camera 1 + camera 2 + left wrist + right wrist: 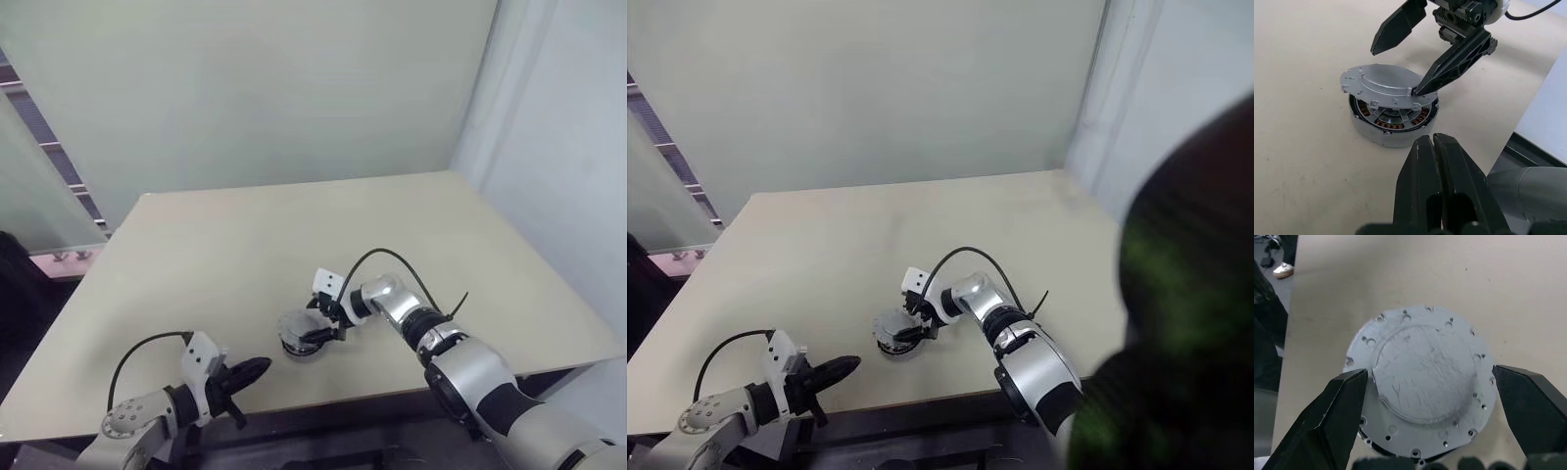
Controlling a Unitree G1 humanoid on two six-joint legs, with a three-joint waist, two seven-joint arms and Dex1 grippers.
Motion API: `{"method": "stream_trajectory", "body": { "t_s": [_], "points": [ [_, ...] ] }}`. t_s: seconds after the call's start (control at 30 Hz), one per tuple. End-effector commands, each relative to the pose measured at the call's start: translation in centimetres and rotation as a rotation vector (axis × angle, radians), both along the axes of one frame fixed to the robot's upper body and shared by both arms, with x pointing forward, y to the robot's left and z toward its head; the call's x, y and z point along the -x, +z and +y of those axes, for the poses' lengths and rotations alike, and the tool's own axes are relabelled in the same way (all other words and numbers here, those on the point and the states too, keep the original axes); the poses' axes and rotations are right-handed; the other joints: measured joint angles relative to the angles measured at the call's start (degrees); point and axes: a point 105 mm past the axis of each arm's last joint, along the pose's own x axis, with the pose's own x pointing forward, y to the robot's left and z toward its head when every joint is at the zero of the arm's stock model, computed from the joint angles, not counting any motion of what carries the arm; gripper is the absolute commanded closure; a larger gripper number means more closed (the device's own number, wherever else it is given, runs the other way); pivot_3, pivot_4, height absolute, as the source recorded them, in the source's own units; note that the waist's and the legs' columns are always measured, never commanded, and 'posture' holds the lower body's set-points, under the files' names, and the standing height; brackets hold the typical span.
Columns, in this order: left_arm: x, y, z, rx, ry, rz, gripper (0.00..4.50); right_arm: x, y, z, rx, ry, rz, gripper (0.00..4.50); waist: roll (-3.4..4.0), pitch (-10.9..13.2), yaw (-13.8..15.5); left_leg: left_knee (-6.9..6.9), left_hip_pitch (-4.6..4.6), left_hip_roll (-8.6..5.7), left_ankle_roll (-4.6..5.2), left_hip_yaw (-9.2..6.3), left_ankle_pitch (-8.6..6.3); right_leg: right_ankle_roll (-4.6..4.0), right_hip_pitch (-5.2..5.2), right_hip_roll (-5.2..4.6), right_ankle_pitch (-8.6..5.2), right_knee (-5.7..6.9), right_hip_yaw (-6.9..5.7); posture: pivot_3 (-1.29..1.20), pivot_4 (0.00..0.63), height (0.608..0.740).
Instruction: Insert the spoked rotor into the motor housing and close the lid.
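The motor housing [298, 347], a silver puck with copper windings [1382, 123] showing under its top, stands near the table's front edge. A flat silver lid [1383, 84] lies askew on it, overhanging one side. My right gripper [315, 329] is open and straddles the lid [1422, 377]; one fingertip [1418, 89] sits at the lid's rim, the other [1376, 48] stands clear of it. My left gripper [257, 368] is shut on nothing, low over the table a short way left of the housing. The spoked rotor is partly hidden under the lid.
The beige table [294, 225] stretches bare toward the pale wall behind. Its front edge [323, 399] runs close beneath both grippers. A dark blur [1185, 294] covers the right of the right eye view. A shoe [1283, 269] shows on the floor beyond the table's side.
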Motion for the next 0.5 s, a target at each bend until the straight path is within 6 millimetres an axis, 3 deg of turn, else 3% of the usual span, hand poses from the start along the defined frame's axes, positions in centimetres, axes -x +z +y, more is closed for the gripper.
{"method": "stream_trajectory", "body": {
  "t_s": [0.03,0.5],
  "points": [
    [-0.21,1.30,-0.44,0.007,-0.017,-0.053,4.50,-0.28,0.87,0.67,-0.012,0.012,-0.035,0.04,0.00,0.0,-0.3,0.00,0.00,0.01,0.00,0.00,0.00,0.00,0.00,0.01,0.00,0.00,0.01,0.00,0.000,0.740],
    [-0.48,1.57,-0.42,0.000,-0.015,-0.068,4.50,0.14,-0.01,1.39,0.003,-0.009,-0.032,0.04,0.00,0.0,-1.4,0.01,0.03,0.08,0.00,0.01,0.00,-0.04,0.01,0.20,0.03,0.01,0.18,0.00,0.000,0.740]
  ]
}}
